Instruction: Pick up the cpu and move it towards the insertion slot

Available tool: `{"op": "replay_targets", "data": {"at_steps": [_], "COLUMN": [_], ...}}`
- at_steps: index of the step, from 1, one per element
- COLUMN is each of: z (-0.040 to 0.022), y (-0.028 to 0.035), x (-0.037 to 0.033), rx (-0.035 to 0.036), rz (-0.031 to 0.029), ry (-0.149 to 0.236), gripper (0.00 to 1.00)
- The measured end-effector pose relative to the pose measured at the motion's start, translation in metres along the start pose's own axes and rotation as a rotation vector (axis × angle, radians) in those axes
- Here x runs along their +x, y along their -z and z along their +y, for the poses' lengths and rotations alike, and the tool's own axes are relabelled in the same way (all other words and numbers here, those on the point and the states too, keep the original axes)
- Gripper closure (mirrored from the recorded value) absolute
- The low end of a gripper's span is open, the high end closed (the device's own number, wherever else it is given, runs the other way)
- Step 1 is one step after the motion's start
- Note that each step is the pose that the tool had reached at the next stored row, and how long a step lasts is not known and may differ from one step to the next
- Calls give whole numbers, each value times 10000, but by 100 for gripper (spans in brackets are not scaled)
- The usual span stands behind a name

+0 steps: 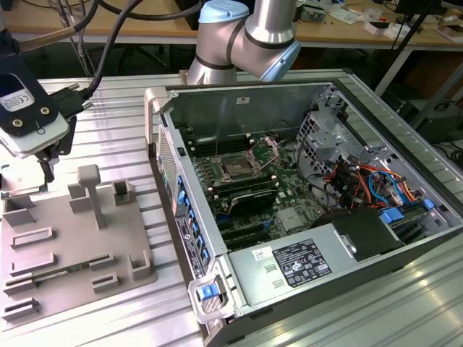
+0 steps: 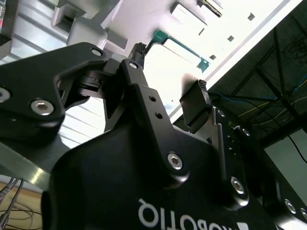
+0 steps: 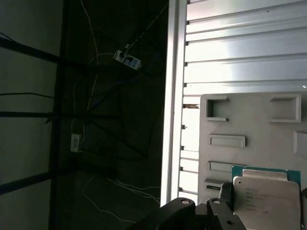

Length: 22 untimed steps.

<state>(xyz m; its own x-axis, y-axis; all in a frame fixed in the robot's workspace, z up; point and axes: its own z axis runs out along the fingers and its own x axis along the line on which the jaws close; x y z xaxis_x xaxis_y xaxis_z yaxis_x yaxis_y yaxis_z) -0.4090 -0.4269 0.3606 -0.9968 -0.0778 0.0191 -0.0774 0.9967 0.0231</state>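
Ribbed aluminium table (image 1: pixel 123 123), cluttered benches (image 1: pixel 362 22) behind, cables (image 3: pixel 110 96) on the dark floor past its edge. Grey tray (image 3: pixel 249 120) is below the cpu (image 3: pixel 266 194), which is raised above it. Open PC case (image 1: pixel 246 105) has the insertion slot (image 1: pixel 239 165) inside. Gripper (image 2: pixel 170 66) holds the cpu with fingers closed on it.

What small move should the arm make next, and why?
Probably keep the gripper closed on the cpu and carry it towards the insertion slot. In the second wrist view its fingers stand apart with the chip seen between them, and the chip is above the grey tray, already gripped.
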Motion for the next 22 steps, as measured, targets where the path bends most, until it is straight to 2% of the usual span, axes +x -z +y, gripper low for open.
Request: {"op": "replay_targets", "data": {"at_steps": [14,19,22], "z": [4,0,-6], "y": [232,238,239], "x": [-7,-66,-141], "rx": [0,-3,-6], "rz": [3,49,78], "ry": [1,0,-1], "gripper": [45,45,45]}}
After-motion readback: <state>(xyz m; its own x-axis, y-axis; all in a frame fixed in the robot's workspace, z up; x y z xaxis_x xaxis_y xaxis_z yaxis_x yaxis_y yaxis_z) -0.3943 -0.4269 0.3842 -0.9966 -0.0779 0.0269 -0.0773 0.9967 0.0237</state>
